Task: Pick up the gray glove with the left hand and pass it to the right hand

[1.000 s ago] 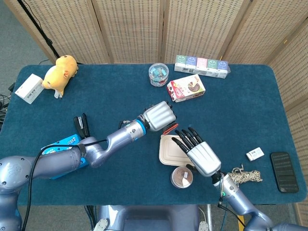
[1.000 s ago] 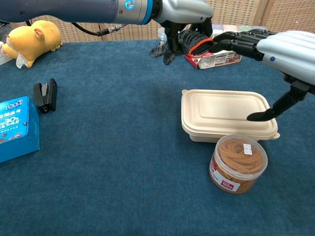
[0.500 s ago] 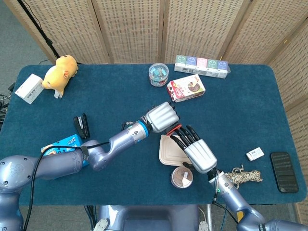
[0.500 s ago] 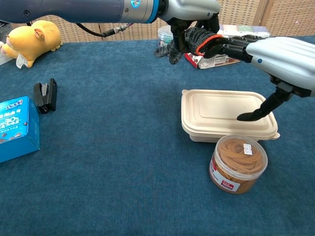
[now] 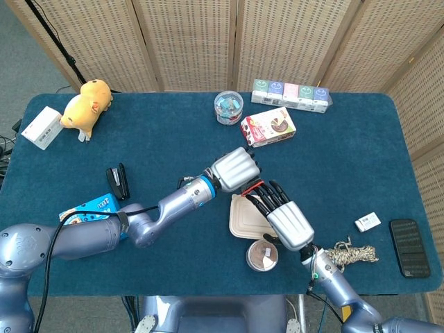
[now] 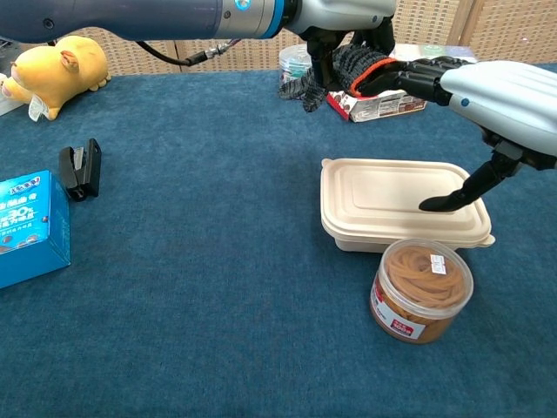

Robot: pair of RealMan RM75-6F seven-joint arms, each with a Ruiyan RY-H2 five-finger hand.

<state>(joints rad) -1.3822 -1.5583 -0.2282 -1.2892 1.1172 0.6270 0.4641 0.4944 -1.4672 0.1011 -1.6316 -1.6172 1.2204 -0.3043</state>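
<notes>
The left hand (image 6: 344, 16) gripped the glove (image 6: 341, 70) (gray, with an orange cuff) in the air above the far edge of the lunchbox (image 6: 400, 203). The right hand (image 6: 487, 96) hovered over the lunchbox, fingers apart, fingertips touching the glove.

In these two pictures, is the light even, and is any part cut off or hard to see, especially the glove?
Head view: even, soft light, sharp; the gray glove is almost hidden under the left hand, only its orange cuff showing beside the right hand. Chest view: sharp as well, with faint shadows on the blue cloth; the glove hangs in plain sight, but the frame's edges cut off both hands.
</notes>
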